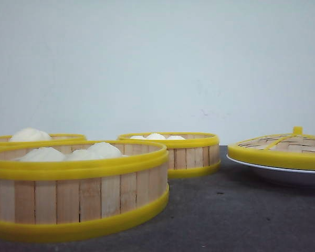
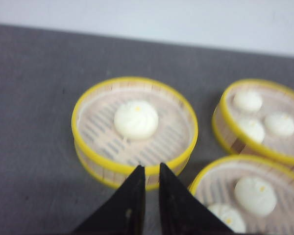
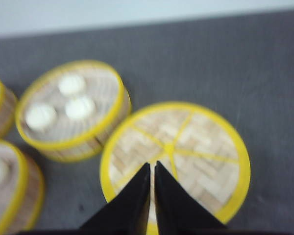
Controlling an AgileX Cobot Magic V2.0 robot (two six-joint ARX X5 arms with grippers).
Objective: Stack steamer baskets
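Observation:
Three steamer baskets stand apart on the dark table, each holding white buns. The nearest basket (image 1: 79, 202) is at the front left, another (image 1: 68, 137) sits behind it, and a third (image 1: 191, 157) is mid-table. My left gripper (image 2: 152, 169) hovers over the near rim of the one-bun basket (image 2: 95, 129); its jaws show only a narrow gap and hold nothing. Two more baskets (image 2: 225, 137) (image 2: 220, 188) lie beside it. My right gripper (image 3: 152, 166) is shut and empty above the woven lid (image 3: 196, 147). Neither gripper shows in the front view.
The domed yellow-rimmed lid (image 1: 278, 149) rests on a white plate (image 1: 283, 176) at the right. In the right wrist view, a three-bun basket (image 3: 100, 88) and another basket (image 3: 34, 191) lie beside the lid. A pale wall backs the table.

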